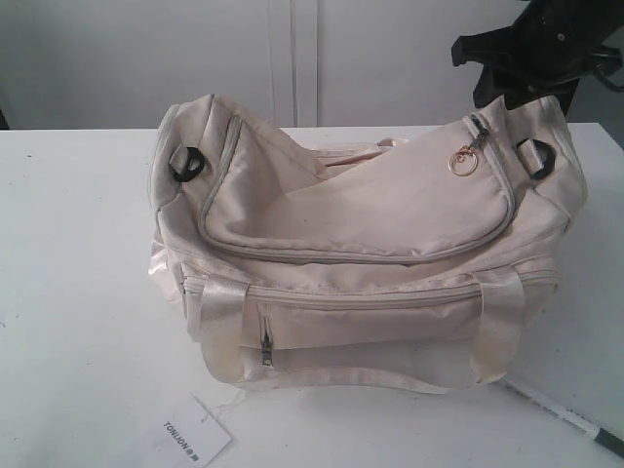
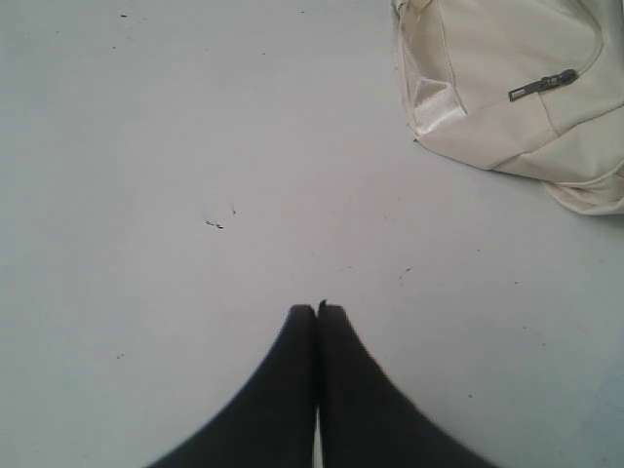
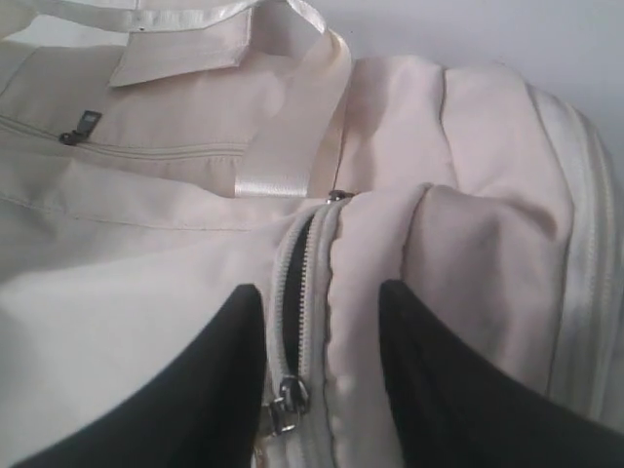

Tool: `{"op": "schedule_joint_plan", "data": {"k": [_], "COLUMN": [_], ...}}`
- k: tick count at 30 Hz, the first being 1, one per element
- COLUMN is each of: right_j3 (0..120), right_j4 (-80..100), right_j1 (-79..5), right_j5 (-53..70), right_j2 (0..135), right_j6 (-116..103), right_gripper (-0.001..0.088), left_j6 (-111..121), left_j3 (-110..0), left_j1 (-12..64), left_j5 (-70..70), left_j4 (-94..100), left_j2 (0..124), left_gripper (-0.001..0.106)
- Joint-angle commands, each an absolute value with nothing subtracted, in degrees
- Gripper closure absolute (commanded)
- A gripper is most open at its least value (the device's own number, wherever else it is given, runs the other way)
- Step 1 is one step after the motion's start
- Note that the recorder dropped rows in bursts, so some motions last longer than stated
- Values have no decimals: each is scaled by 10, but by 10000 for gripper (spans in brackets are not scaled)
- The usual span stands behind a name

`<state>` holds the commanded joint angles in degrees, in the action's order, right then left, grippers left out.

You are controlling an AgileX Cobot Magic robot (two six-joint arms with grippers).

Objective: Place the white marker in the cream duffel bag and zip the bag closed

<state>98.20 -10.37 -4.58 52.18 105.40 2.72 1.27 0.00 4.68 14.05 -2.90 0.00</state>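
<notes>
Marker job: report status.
Left gripper shut over the table. Right gripper open, straddling the bag's top zipper. Marker outside, on the table beside the bag. Nothing blocking it.

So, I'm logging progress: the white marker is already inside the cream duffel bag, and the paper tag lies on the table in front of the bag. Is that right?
Not quite. The white marker is not inside the cream duffel bag. The exterior view shows it lying on the table beside the bag's near right corner. The paper tag does lie on the table in front of the bag.
</notes>
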Motion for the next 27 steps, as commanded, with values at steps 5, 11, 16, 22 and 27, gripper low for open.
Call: {"op": "schedule_joint_plan", "data": {"k": [5, 11, 16, 22, 27], "right_j3": [982, 982, 982, 982, 982], "right_j4": [-103, -74, -79, -79, -79], "right_j1": [-46, -46, -46, -46, -46], "right_j5": [514, 513, 510, 527, 526], "right_j2": [1056, 1066, 1077, 1095, 1096], "right_j6": [23, -16, -18, -18, -18], "right_gripper": [492, 492, 492, 515, 771], "left_j6": [13, 13, 13, 13, 13], "left_j3": [0, 0, 0, 0, 0], "left_j1": [47, 47, 47, 47, 47], "left_j5": [141, 141, 141, 141, 141], "left_j4": [-29, -29, -29, -29, -29], "left_j2": [0, 0, 0, 0, 0], "left_gripper": [1053, 1053, 1053, 1053, 1053]}}
